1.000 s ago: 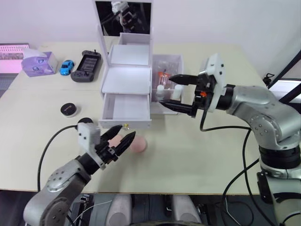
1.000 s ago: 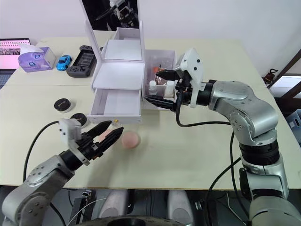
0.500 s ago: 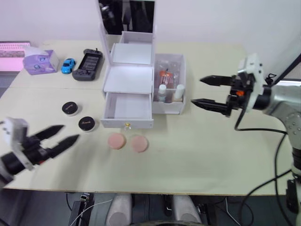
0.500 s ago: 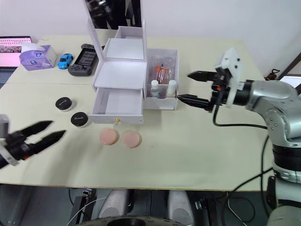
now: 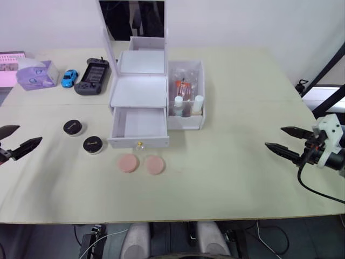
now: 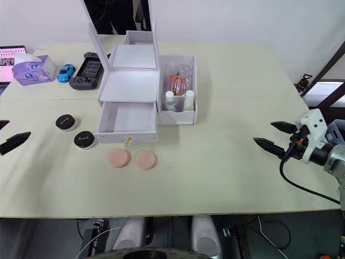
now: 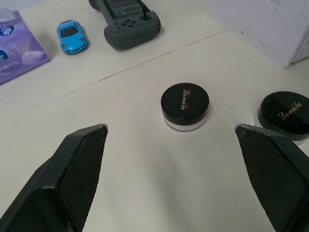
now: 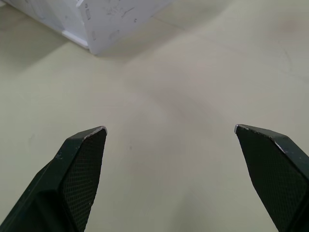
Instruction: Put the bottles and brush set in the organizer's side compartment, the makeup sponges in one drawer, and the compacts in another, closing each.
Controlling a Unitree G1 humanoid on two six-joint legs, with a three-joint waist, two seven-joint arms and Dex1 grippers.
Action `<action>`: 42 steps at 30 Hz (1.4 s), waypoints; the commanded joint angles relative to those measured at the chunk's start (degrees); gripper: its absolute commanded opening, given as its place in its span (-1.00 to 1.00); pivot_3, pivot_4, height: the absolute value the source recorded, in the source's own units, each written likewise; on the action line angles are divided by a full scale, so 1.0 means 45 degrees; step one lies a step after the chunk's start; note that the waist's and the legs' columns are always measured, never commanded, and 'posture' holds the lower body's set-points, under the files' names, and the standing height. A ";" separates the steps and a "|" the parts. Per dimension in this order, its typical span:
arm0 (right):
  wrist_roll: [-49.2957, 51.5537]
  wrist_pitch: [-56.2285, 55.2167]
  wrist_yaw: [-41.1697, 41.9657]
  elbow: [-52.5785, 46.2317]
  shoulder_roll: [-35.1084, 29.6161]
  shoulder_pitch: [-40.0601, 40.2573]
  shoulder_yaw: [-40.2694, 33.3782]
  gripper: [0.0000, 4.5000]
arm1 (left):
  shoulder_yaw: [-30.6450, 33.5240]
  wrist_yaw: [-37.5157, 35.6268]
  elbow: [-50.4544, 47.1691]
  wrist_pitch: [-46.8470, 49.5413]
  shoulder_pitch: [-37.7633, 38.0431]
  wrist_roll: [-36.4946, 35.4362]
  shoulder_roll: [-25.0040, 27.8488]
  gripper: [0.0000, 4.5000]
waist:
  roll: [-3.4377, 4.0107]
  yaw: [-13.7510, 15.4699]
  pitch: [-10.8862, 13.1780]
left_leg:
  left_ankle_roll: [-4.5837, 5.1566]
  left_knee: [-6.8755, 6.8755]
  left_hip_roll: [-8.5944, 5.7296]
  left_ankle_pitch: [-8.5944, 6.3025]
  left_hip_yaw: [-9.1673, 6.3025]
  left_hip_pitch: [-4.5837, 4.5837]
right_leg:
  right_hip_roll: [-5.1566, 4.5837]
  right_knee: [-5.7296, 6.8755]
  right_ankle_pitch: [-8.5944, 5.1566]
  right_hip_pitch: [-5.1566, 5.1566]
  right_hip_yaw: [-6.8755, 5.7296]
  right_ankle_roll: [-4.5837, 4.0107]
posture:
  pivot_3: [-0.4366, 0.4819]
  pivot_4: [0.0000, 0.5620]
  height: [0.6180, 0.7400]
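Both my end effectors hang released and empty at the bench (image 5: pixel 232 162) edges — left end effector (image 5: pixel 12 141) near the two compacts (image 7: pixel 185 104), right end effector (image 5: pixel 287 141) well apart. The sponges (image 5: pixel 141 164) lie before the open drawer (image 5: pixel 139 125) — ready to go in; bottles (image 5: pixel 186 103) already fill the side compartment.

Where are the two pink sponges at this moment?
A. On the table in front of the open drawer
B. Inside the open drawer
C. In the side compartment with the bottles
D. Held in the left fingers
A: both sponges lie side by side on the table, just in front of the open, empty drawer.
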 commanded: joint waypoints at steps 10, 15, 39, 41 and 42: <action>0.2206 0.2945 -0.0322 -0.3088 -0.0120 -0.3816 0.1631 1.00 | 0.0392 -0.0781 -0.5924 0.1900 0.2117 -0.1252 -0.0797 0.97 | 0.0011 -0.0052 0.0001 | -0.0001 -0.0014 0.0009 0.0002 0.0013 0.0024 | -0.0002 0.0034 0.0012 0.0001 0.0016 0.0005 | -0.05 -0.47 1.00; 0.3175 0.5120 -0.0311 -0.4396 -0.0071 -0.6129 0.3523 1.00 | 0.0697 0.0073 -1.0988 0.4032 0.5017 -0.2611 -0.1967 0.97 | -0.0013 -0.0017 0.0003 | 0.0000 -0.0003 0.0022 0.0001 0.0030 0.0032 | 0.0007 0.0035 0.0011 -0.0004 0.0038 0.0002 | -0.05 -0.47 1.00; 0.5064 0.8961 -0.1124 -0.7233 -0.0565 -0.8831 0.5046 1.00 | -0.7736 0.7824 -1.6341 0.5770 0.5703 0.2040 -0.7284 0.97 | -0.0028 0.0330 -0.0027 | 0.0004 0.0051 -0.0004 0.0003 0.0017 0.0029 | 0.0018 0.0055 0.0015 0.0019 0.0053 -0.0002 | -0.05 -0.47 1.00; 0.5116 0.9046 -0.1152 -0.7275 -0.0755 -0.8854 0.5016 1.00 | -0.8204 0.8136 -1.6117 0.5836 0.5345 0.2417 -0.7490 0.97 | -0.0029 0.0339 -0.0028 | 0.0004 0.0061 -0.0004 0.0003 0.0015 0.0032 | 0.0018 0.0076 0.0014 0.0019 0.0051 -0.0001 | -0.05 -0.47 1.00; 0.5105 0.9070 -0.1216 -0.7267 -0.0803 -0.8888 0.5017 1.00 | -0.8365 0.8300 -1.5987 0.5856 0.5184 0.2545 -0.7633 0.97 | -0.0032 0.0339 -0.0030 | 0.0004 0.0064 -0.0005 0.0003 0.0015 0.0033 | 0.0017 0.0080 0.0013 0.0019 0.0052 -0.0001 | -0.05 -0.47 1.00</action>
